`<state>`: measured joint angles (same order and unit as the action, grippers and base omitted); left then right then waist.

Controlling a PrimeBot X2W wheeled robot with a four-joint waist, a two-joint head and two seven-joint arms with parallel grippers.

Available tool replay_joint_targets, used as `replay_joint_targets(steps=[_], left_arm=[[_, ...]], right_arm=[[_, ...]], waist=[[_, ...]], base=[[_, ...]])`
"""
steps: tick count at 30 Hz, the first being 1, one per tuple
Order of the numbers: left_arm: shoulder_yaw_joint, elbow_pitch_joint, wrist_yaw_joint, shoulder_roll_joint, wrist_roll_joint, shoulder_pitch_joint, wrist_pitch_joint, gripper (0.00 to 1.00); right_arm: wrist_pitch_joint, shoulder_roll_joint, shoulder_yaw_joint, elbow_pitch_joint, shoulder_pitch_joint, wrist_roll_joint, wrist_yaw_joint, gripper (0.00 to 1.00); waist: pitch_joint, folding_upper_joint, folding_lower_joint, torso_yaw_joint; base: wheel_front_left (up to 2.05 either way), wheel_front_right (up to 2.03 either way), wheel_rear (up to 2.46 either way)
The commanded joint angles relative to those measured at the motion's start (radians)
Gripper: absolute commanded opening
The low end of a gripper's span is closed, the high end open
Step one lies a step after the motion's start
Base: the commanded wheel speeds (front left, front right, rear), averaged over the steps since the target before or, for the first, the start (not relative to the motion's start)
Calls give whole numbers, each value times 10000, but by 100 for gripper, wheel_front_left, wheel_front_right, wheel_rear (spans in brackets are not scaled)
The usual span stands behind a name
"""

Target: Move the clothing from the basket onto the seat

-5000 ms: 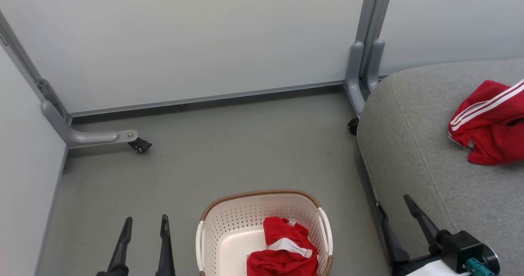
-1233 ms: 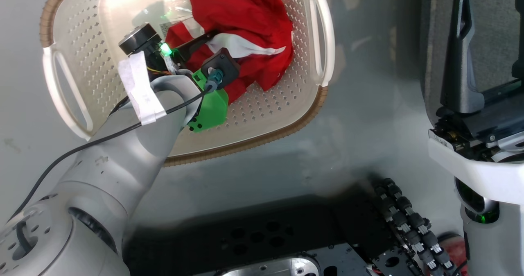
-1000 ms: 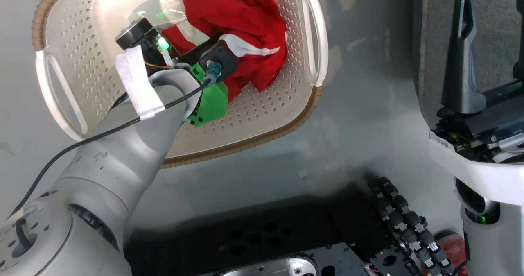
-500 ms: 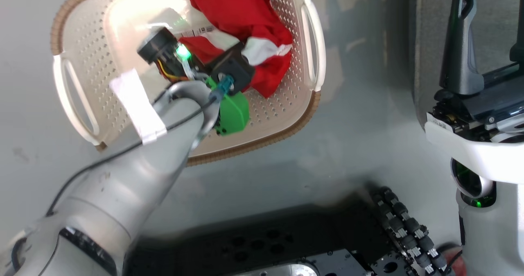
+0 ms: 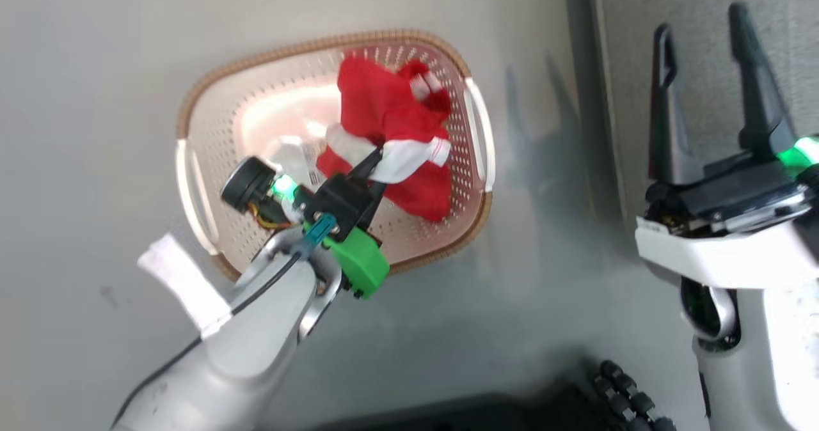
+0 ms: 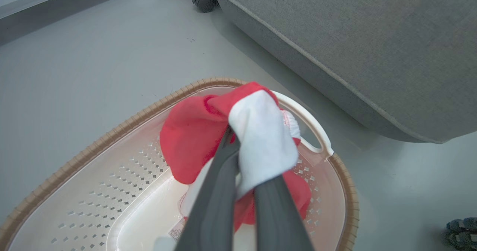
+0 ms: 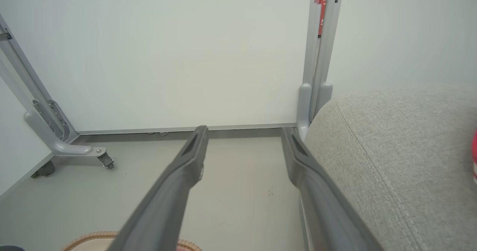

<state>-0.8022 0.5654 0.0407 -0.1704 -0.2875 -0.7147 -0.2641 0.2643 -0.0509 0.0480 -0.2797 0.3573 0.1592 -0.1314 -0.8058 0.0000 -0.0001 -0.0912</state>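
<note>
- left forearm [image 5: 243, 360]: smooth pale grey shell, white tape strip [image 5: 182, 287], thin black cable [image 5: 265, 285]
- left wrist: bright green plastic bracket [image 5: 361, 266], black block [image 5: 339, 204], small green light [image 5: 281, 187]
- right wrist housing [image 5: 723, 255]: white, with long dark tapered fingers [image 5: 665, 111]

I noted red clothing [image 6: 186, 143] with white trim in the cream, perforated, brown-rimmed basket [image 6: 93, 191]; light grey seat [image 6: 372, 50] beside it.

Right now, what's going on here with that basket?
The left end effector is shut on a red garment, pinching its white trim and holding it bunched above the basket, with the lower folds inside. The right end effector is open and holds nothing, by the grey seat. The garment is not yet on the seat.
</note>
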Motion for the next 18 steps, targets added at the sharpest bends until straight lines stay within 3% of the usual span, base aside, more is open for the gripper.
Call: replay_joint_targets(steps=[1, 11, 18], left_arm=[[188, -226, -78, -78, 67, 533, -4, 0], [1827, -1946, -402, -97, 281, 2874, -4, 0], [2712, -2762, -519, 70, 337, 3820, -6, 0]], right_arm=[[1, -13, -13, 198, -404, 148, 14, 100], [1, -10, 374, 1541, -2042, 559, 14, 100], [1, -7, 788, 2256, -3036, 592, 14, 100]], waist=[[2126, 0, 1, 362], [5001, 0, 1, 427], [6404, 0, 1, 329]], base=[[0, 0, 0], [0, 0, 0], [0, 0, 0]])
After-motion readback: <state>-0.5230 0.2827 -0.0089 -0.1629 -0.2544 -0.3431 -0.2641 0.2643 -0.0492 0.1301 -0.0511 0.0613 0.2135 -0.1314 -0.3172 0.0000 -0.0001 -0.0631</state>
